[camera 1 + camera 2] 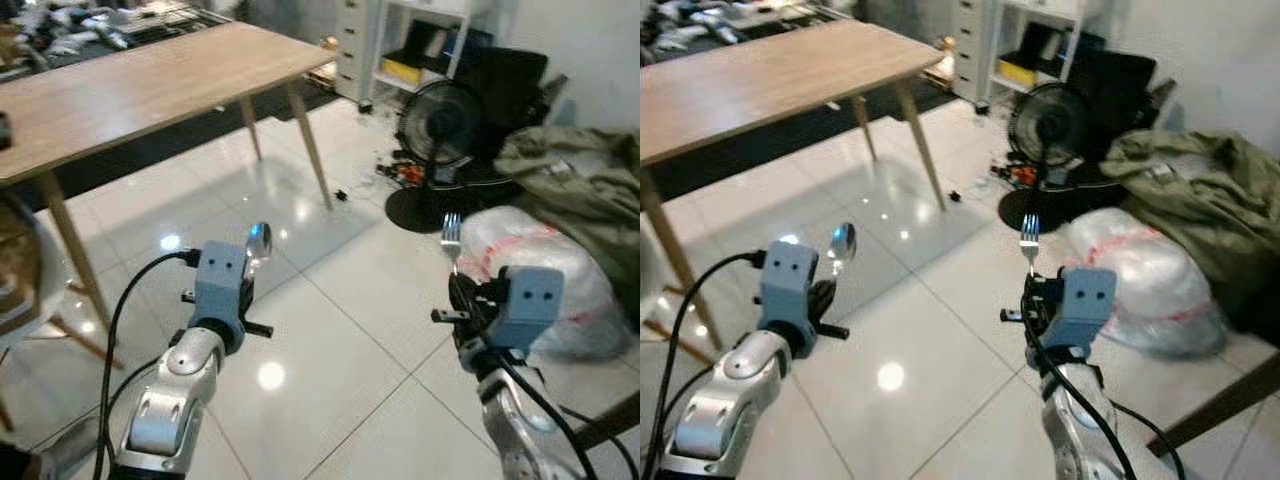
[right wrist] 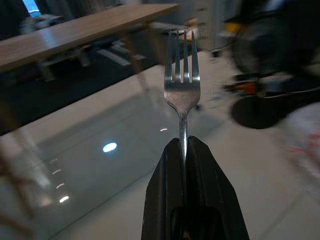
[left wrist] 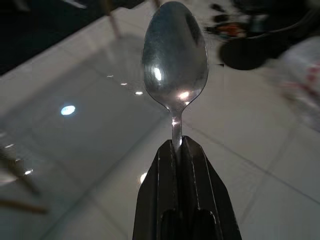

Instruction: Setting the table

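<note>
Left gripper (image 3: 177, 145): my two long black fingers are pressed together on the thin handle of a shiny silver metal spoon (image 3: 175, 57), held out in front of me above the floor.
Spoon position: bowl upright above my fingertips, handle clamped between them; in the head views it stands over my blue-grey left wrist housing (image 1: 222, 275).
Right gripper (image 2: 183, 145): my black fingers pinch the narrow stem of a silver four-tined metal fork (image 2: 182, 75), raised in front of me on my right.
Fork position: tines pointing up, stem running straight down into the closed fingers; in the head views it rises just above my blue-grey right wrist housing (image 1: 1080, 300).
Spacing: spoon and fork are well apart, one on each side, both off the table.
Long light wooden table with slanted legs (image 1: 150, 85): ahead and to my left, beyond both utensils; its near top is bare wood.
Glossy white tiled floor (image 1: 340, 330): under both arms, carrying bright lamp reflections.
Black pedestal fan (image 1: 440, 130): stands on the floor ahead to my right, past the table's corner leg.
White plastic bag with red markings (image 1: 1150, 270): lies on the floor near my right arm.
Olive-green crumpled cloth (image 1: 1200, 190): heaped behind the bag.
White shelving unit (image 1: 400, 40): against the far wall, behind the fan.
</note>
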Robot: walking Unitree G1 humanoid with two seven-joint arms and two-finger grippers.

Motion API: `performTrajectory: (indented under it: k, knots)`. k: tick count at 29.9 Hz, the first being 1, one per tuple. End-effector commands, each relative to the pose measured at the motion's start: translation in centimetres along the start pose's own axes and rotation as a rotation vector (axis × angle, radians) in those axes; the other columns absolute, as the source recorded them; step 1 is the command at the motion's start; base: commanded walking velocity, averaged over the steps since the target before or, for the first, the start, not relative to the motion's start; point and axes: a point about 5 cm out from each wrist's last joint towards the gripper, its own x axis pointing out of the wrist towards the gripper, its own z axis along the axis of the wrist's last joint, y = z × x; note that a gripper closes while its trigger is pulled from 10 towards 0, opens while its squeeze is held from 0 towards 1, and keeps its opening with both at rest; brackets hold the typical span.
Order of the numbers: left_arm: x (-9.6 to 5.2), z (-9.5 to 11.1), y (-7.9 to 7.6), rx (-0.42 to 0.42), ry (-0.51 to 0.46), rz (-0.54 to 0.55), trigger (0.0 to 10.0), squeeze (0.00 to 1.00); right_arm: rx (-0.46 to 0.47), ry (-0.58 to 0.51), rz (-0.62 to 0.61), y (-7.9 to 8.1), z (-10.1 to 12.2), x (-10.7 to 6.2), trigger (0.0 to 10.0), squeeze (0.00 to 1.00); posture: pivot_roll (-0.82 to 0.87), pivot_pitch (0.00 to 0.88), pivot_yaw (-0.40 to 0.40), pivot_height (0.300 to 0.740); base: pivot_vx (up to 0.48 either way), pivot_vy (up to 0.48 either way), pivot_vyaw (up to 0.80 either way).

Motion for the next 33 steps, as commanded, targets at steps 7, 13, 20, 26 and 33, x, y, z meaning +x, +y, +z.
performTrajectory:
  k: [7,13,20,26,33]
  knots:
    - [0.18,-0.69,0.45,0.013,0.025,0.038,10.0,0.00,0.012,0.010,-0.017,-0.09,-0.30,-0.21,10.0,0.00,0.01,0.133,0.116,0.740,0.465,0.000,0.00]
    - [0.25,-0.75,0.46,0.014,0.027,0.040,10.0,0.00,0.013,0.010,-0.015,-0.06,-0.29,-0.21,10.0,0.00,0.01,0.133,0.116,0.740,0.465,0.000,0.00]
    - [0.27,-0.83,0.47,0.013,0.029,0.042,10.0,0.00,0.011,0.011,-0.012,-0.06,-0.31,-0.21,10.0,0.00,0.01,0.133,0.115,0.740,0.465,0.000,0.00]
    - [0.25,-0.81,0.46,0.014,0.028,0.043,10.0,0.00,0.010,0.010,-0.011,-0.04,-0.28,-0.20,10.0,0.00,0.01,0.133,0.115,0.740,0.465,0.000,0.00]
    - [0.30,-0.79,0.47,0.015,0.025,0.044,10.0,0.00,0.001,0.004,-0.017,-0.12,-0.20,-0.11,10.0,0.00,0.01,0.128,0.113,0.740,0.463,0.000,0.00]
